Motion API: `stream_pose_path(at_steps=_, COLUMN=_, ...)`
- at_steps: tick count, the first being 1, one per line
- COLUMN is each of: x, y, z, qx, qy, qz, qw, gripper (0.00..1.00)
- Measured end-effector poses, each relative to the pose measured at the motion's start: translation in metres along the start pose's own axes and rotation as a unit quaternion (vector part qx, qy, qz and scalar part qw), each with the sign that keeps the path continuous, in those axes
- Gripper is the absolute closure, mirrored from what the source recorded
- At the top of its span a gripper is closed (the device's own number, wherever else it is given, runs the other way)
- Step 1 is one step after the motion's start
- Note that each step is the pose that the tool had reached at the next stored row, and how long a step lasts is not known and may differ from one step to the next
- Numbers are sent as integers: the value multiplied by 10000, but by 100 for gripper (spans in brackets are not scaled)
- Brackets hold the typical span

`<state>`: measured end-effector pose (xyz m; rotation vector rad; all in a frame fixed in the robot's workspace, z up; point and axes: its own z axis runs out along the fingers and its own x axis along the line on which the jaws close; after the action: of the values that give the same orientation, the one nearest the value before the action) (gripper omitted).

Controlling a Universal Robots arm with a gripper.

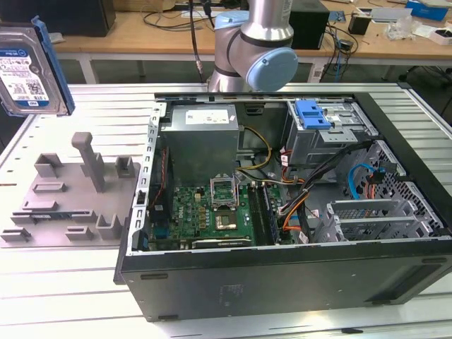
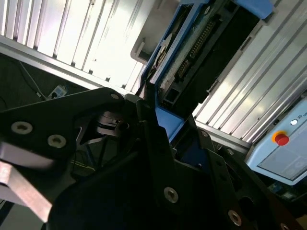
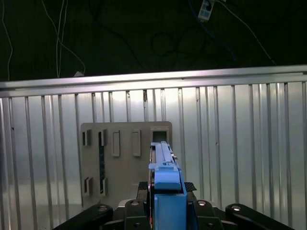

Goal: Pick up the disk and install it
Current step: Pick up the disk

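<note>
- Above the grey fixture tray, one disk hung in the air, clear of the tray's surface, its white-and-blue label turned toward the exterior view and its blue carrier frame running along its edges.
- One gripper was clenched on the disk: in the first wrist view the blue frame edge rose straight out from between the black fingers, with the tray lying beyond it on the ribbed metal table.
- In the second wrist view a black finger pressed against the blue frame, and the disk's dark underside with its connector row stretched away from the grip.
- One open computer case lay just beside the tray, toward the exterior view's right, touching or nearly touching its edge.
- Inside that case sat one grey power-supply box on the side nearer the tray, and one bright-blue bracket on the drive cage farther from it.
- One robot arm showed its joint behind the case, well apart from the tray.
</note>
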<state>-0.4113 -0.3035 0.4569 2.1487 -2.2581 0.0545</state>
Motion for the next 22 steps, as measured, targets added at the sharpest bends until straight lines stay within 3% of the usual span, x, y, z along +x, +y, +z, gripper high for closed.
stream_pose_path(at_steps=5, x=5, y=-1, z=-115, qx=0, qy=0, qz=0, qw=10000, gripper=63)
stream_pose_path(at_steps=13, x=22, y=-7, z=-123, qx=-1, qy=0, qz=-1, qw=10000, gripper=63)
stream_pose_path(at_steps=18, x=100, y=-87, z=-237, qx=0, qy=-1, qz=0, qw=10000, gripper=63)
stream_pose_path(at_steps=22, x=192, y=-211, z=-281, qx=-3, qy=-1, qz=0, qw=10000, gripper=63)
